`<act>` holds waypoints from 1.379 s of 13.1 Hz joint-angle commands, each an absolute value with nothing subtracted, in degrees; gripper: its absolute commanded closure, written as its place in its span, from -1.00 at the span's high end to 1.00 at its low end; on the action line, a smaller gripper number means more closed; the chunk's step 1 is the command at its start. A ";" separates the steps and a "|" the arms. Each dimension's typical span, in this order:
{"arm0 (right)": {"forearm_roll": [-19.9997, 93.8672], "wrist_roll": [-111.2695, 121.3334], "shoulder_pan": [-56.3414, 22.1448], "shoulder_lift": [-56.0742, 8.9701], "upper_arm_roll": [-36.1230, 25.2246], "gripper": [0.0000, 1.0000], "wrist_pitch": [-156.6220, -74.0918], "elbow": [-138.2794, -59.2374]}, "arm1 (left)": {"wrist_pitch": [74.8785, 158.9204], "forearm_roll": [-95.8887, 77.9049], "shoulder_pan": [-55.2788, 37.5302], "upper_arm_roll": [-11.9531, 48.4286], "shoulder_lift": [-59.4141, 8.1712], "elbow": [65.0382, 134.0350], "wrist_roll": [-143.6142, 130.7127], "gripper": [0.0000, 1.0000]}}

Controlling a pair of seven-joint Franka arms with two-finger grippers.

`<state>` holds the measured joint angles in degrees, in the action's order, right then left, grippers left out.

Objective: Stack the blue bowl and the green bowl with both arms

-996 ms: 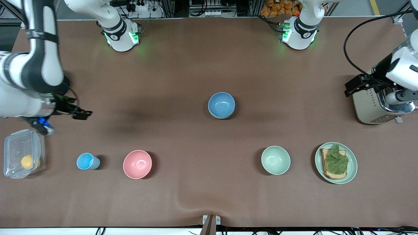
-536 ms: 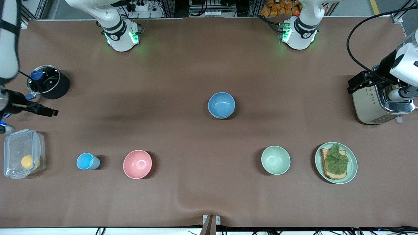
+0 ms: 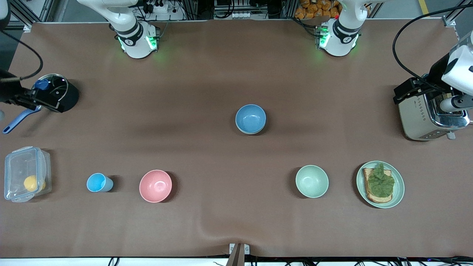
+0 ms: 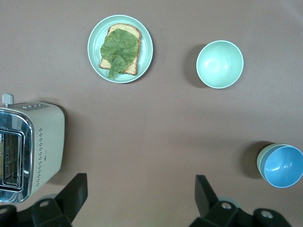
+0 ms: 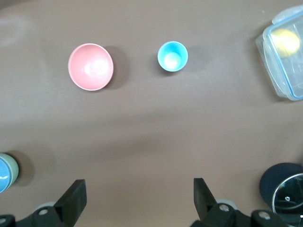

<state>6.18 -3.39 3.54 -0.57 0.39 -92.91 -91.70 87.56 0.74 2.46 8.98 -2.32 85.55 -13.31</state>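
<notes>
Blue bowl (image 3: 250,118) nested in green bowl (image 4: 260,161), mid-counter; my left gripper (image 4: 139,185) over toaster (image 3: 421,118), right gripper (image 5: 137,187) over black pot (image 3: 63,96), both well apart from it; jaws spread, empty; risk: mistaking the nearby mint-green bowl (image 3: 312,181) for the green one.

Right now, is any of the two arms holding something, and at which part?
Nothing is held. The left tool is open over bare table beside the toaster; the right tool is open over bare table beside the black pot.
</notes>
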 commanded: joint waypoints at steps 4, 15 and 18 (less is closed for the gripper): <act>4.92 -3.43 7.21 1.23 4.31 1.00 -94.66 -92.46 | 86.31 -1.58 1.93 8.44 -0.88 85.87 -12.04 1.00; 5.36 -3.25 5.63 1.49 2.29 1.00 -94.31 -92.46 | 85.44 -1.67 -0.44 5.71 0.17 85.43 -11.07 1.00; 5.36 -3.25 4.58 1.49 1.24 1.00 -94.13 -92.55 | 83.68 -1.58 -0.09 6.06 0.53 85.34 -11.51 1.00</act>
